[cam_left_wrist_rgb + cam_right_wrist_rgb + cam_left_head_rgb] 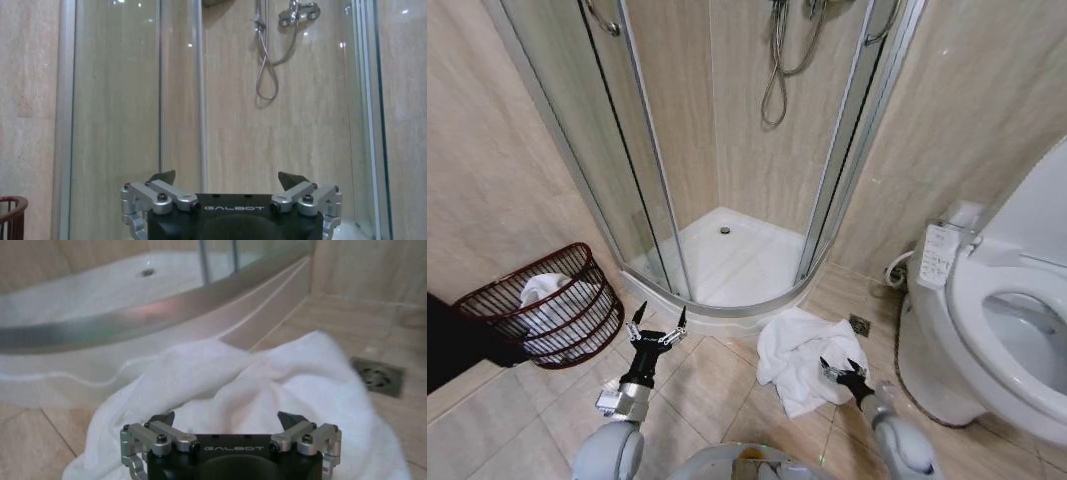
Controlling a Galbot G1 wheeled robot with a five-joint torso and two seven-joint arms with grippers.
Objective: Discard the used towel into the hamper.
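Note:
A crumpled white towel (799, 352) (267, 390) lies on the tiled floor in front of the shower tray. My right gripper (841, 367) (227, 416) hovers open over the towel's near edge, with nothing between its fingers. The hamper (502, 296), a dark red-brown wire basket, stands against the left wall with white cloth inside it; its rim (13, 202) also shows in the left wrist view. My left gripper (659, 317) (227, 176) is open and empty, raised between the hamper and the shower, facing the glass.
The curved glass shower enclosure (642, 190) with its white tray (727, 260) stands straight ahead. A white toilet (1007, 330) fills the right side. A floor drain (859, 324) (377, 375) sits beside the towel. Bare tiled floor (697, 390) lies between the hamper and the towel.

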